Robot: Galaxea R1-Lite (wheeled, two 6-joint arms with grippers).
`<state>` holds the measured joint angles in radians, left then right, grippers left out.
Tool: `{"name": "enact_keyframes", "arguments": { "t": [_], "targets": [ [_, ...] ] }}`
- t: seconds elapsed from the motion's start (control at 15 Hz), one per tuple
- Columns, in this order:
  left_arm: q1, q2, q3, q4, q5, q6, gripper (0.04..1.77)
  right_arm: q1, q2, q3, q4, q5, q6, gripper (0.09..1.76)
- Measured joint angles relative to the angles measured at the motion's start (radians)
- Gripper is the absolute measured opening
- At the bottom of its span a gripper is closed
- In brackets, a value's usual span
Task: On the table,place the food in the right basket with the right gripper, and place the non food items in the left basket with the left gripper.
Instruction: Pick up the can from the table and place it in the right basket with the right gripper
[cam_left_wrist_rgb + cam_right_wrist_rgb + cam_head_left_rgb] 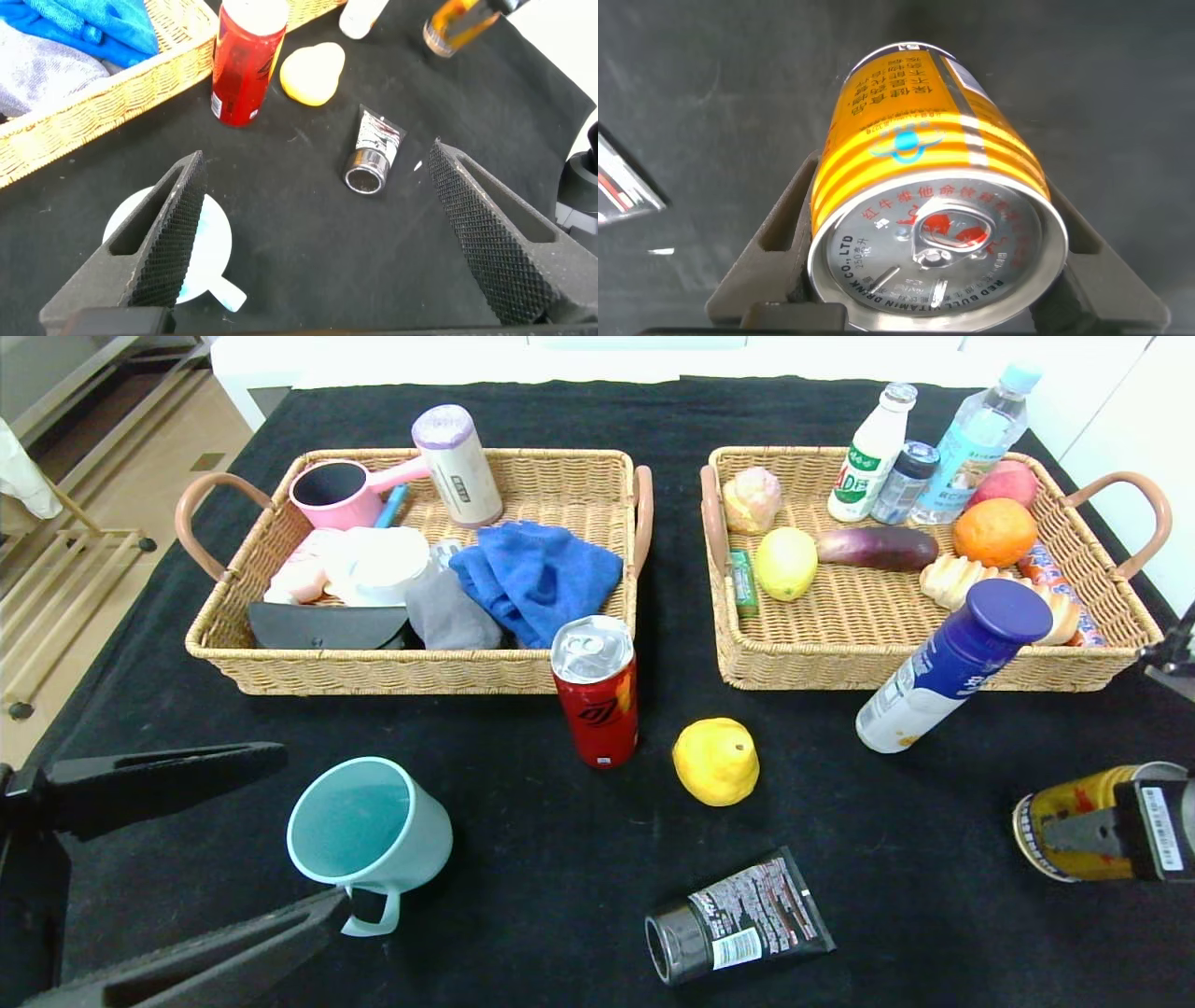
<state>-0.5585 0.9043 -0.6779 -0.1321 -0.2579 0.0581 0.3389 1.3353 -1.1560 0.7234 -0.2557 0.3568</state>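
The right gripper pinches a yellow can low at the table's right edge; the left gripper, spread wide, flanks the teal mug; both the left basket and right basket sit loaded

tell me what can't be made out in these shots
- Right gripper: head view cuts it off at the frame edge; the yellow can covers its fingertips in the right wrist view.
- Teal mug: left wrist view, mostly hidden by a finger of the left gripper.
- Dark flat item in the left basket: head view, mostly in view at the front, unidentifiable.
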Motion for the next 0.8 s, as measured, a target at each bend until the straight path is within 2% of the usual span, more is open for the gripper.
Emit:
{"name": "enact_keyframes", "arguments": {
  "t": [0.47,0.8],
  "targets": [
    [0.000,-0.004,-0.002,0.001,0.000,0.000,1.72,-0.033,0.001,-0.215,-0.011,-0.017,-0.015,1.19],
    [0.000,-0.005,-0.001,0.000,0.000,0.000,1.72,-0.083,0.060,-0.249,-0.294,-0.013,-0.064,1.19]
  ]
}}
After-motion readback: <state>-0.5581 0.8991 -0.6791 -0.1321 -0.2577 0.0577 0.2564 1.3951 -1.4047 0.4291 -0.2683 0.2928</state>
